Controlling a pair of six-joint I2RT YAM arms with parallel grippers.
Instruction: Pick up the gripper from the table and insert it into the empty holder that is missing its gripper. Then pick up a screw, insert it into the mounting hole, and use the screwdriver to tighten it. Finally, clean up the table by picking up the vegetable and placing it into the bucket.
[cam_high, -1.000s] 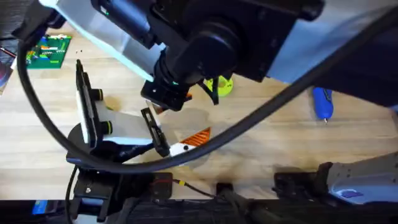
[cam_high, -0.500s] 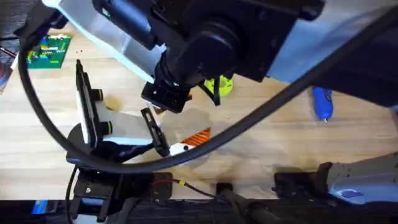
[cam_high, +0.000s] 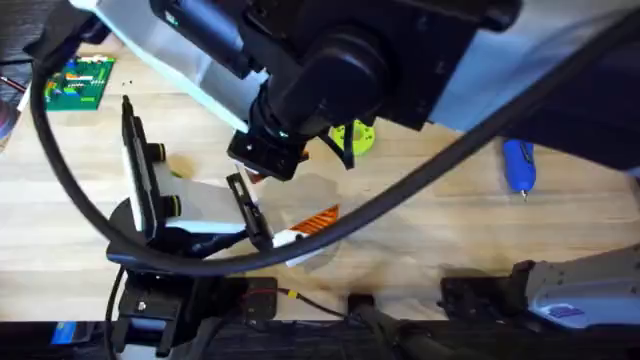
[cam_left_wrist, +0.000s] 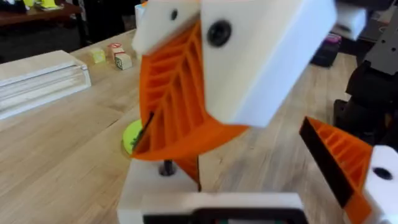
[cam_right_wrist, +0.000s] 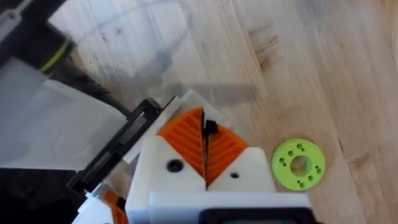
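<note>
The gripper, if that orange piece is it (hard to be sure), stands against the empty holder on the open-fingered left gripper. Just above, the right gripper is clamped on a thin dark screw. Over the last second the right wrist has hardly moved, so I'd judge it is lining the screw up with the mounting hole. The screwdriver lies well apart.
</note>
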